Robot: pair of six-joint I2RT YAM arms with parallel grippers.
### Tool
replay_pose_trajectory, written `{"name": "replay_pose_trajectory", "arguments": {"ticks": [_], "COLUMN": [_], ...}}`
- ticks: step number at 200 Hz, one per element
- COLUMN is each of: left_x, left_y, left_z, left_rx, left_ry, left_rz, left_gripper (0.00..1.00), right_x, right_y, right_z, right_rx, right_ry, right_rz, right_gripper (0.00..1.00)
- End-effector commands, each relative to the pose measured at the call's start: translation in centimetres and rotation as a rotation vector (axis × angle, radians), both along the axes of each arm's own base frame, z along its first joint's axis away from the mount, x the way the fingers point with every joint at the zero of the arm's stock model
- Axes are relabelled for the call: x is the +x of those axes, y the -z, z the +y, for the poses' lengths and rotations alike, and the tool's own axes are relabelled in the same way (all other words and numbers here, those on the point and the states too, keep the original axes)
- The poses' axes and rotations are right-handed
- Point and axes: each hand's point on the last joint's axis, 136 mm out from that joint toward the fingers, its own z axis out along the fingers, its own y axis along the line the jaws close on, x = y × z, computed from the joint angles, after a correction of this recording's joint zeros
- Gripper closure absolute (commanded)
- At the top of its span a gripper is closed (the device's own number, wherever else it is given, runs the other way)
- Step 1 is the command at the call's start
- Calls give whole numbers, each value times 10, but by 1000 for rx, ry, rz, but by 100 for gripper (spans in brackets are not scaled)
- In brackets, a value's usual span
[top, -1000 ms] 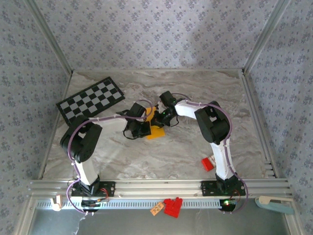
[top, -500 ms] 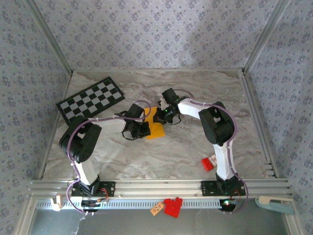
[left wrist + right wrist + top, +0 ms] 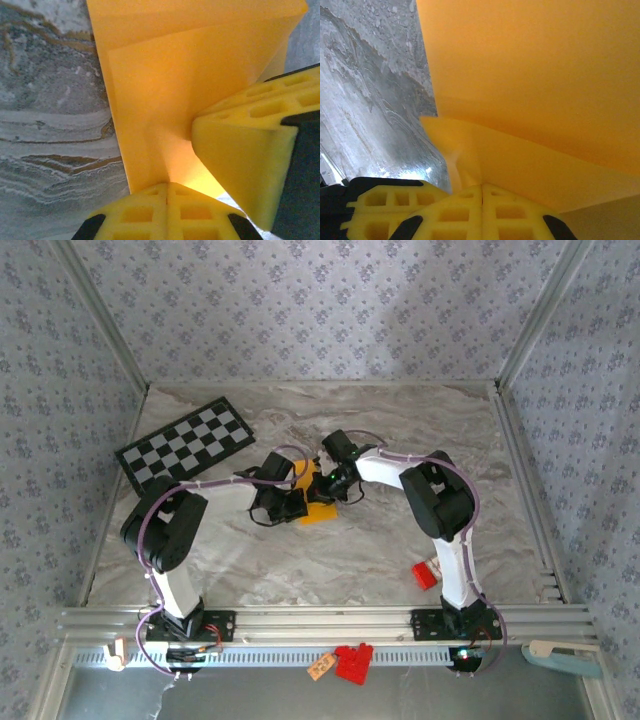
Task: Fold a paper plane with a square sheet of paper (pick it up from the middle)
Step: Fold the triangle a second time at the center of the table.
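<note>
The square sheet of paper [image 3: 319,512] is orange-yellow and partly folded, with a layer doubled over it, and sits at the table's middle between both arms. In the left wrist view the paper [image 3: 175,75] rises from my left gripper [image 3: 167,186], whose yellow fingers are shut on its lower edge. My right gripper [image 3: 481,187] is shut on another edge of the paper [image 3: 535,75]. The right gripper's fingers [image 3: 245,165] press close beside the left ones. From above, the left gripper [image 3: 296,494] and right gripper [image 3: 324,481] meet over the sheet.
A black-and-white checkered board [image 3: 185,445] lies at the back left. A small red block [image 3: 425,575] rests near the right arm's base. Red bricks [image 3: 353,662] and a tag sit on the front rail. Metal frame posts and patterned walls enclose the marble table [image 3: 420,430].
The right gripper has shifted slightly left and toward the near edge, closer to the left gripper. Less of the paper shows from above. Both grippers stay shut.
</note>
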Motion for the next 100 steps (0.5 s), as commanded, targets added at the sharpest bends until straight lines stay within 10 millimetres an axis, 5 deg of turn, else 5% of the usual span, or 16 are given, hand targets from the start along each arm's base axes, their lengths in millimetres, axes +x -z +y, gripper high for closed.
{"name": "replay_pose_trajectory", "arguments": {"ticks": [1, 45, 100], "left_x": [-25, -32, -44], "left_y": [30, 36, 43], "left_z": [28, 32, 39], "left_rx": [118, 129, 153], "left_ry": [-32, -39, -32], "left_rz": [104, 128, 167], "left_gripper": [100, 100, 100], "right_x": [-12, 4, 67], "right_y": [11, 27, 22], "right_z": [-11, -28, -58], "right_rx": [-31, -71, -48], "right_ry": [-17, 9, 96], "right_rz": [37, 11, -66], "right_gripper": [98, 98, 97]}}
